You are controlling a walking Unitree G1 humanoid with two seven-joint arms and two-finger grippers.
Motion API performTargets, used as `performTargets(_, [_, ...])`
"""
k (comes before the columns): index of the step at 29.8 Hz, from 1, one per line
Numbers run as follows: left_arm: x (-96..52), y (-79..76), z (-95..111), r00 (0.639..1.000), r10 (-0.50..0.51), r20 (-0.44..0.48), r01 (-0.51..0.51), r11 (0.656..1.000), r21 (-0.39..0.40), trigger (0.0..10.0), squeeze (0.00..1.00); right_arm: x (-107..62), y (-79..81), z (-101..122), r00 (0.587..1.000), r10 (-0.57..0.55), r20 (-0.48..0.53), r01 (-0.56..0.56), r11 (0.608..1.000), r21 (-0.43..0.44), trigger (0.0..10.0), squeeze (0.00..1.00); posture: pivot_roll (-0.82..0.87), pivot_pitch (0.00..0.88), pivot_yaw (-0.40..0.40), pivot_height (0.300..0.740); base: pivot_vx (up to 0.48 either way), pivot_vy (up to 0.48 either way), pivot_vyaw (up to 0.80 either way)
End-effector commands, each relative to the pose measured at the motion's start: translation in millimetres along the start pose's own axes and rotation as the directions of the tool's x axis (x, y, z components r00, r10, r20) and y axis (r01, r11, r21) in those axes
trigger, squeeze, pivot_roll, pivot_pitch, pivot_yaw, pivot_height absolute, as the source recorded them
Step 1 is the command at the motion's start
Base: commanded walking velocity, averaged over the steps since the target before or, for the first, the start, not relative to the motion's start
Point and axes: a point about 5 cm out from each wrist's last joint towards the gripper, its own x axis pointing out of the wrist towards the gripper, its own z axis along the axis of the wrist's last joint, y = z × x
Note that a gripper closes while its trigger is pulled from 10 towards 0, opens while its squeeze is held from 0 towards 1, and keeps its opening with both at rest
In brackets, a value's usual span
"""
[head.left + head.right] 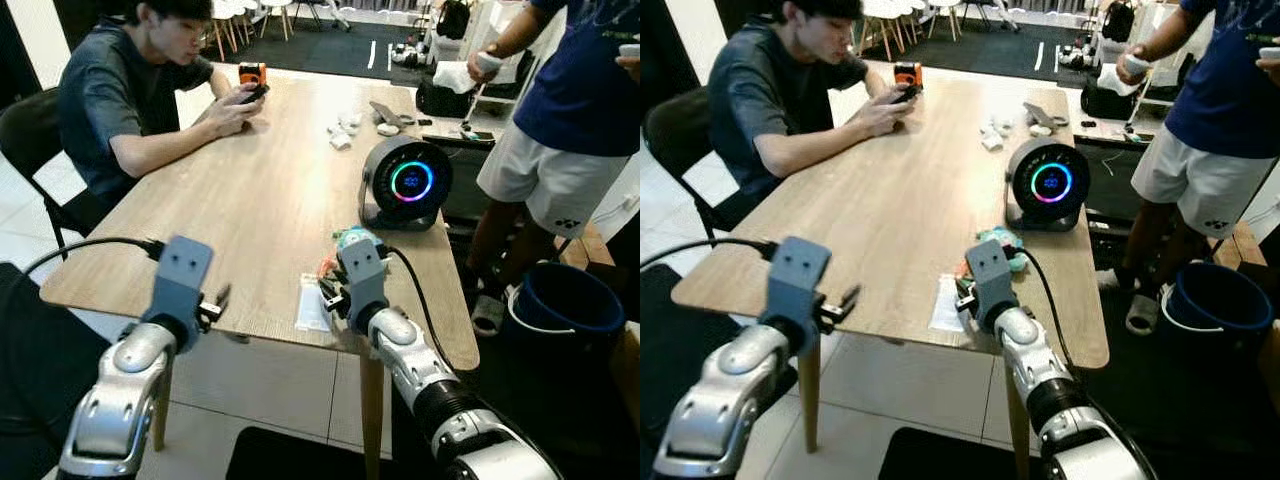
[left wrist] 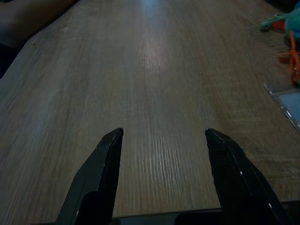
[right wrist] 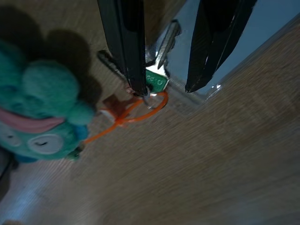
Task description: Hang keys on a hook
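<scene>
Both jaws of my right gripper (image 3: 164,89) stand apart over the keys (image 3: 157,70) lying on the desk (image 1: 250,200), so pickup is under way; next I close on them.

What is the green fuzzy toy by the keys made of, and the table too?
The toy looks like soft felted wool or plush, with a fuzzy, matte surface. The keys look like shiny metal, on an orange cord, likely plastic. The table looks like matte wood or wood-look laminate, with grain lines.

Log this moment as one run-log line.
phase: reaching keys | right gripper: open, over keys on table | left gripper: open, above table | plush keychain: beside keys
</scene>
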Motion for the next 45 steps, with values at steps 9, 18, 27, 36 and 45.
performTargets(9, [-4.3, -8.6, 12.1, 0.998, -0.019, 0.066, 0.018, 1.0, 0.016, 10.0, 0.0, -0.2, -11.0, -3.9, 0.998, -0.063, -0.011, 0.064, 0.998, 0.009, 10.0, 0.0, 0.24, 0.229, -0.06, 0.74, 0.0, 0.0, 0.0])
performTargets(18, [-7.7, -8.2, 10.2, 0.999, -0.019, 0.047, 0.019, 1.0, 0.019, 10.0, 0.0, -3.4, -34.1, -4.1, 0.979, -0.199, -0.036, 0.199, 0.98, 0.019, 10.0, 0.0, 0.26, 0.261, -0.048, 0.74, 0.0, 0.0, 0.0])
performTargets(27, [-12.1, -5.7, 8.0, 1.0, -0.006, 0.03, 0.005, 1.0, 0.023, 10.0, 0.0, 3.0, -34.8, 29.2, 0.975, -0.169, 0.147, 0.166, 0.986, 0.031, 10.0, 0.0, 0.27, 0.275, -0.05, 0.74, 0.0, 0.0, 0.0])
performTargets(36, [-13.3, -5.5, 7.0, 1.0, -0.001, 0.023, 0.0, 1.0, 0.019, 10.0, 0.0, 8.8, -35.5, 52.9, 0.965, -0.153, 0.213, 0.151, 0.988, 0.025, 10.0, 0.0, 0.26, 0.279, -0.055, 0.74, 0.0, 0.0, 0.0])
performTargets(45, [-16.1, -4.9, 7.1, 1.0, 0.003, 0.011, -0.003, 1.0, 0.025, 10.0, 0.0, 11.0, -21.9, 28.5, 0.992, -0.09, 0.087, 0.082, 0.993, 0.089, 10.0, 0.0, 0.29, 0.303, -0.051, 0.74, 0.0, 0.0, 0.0])
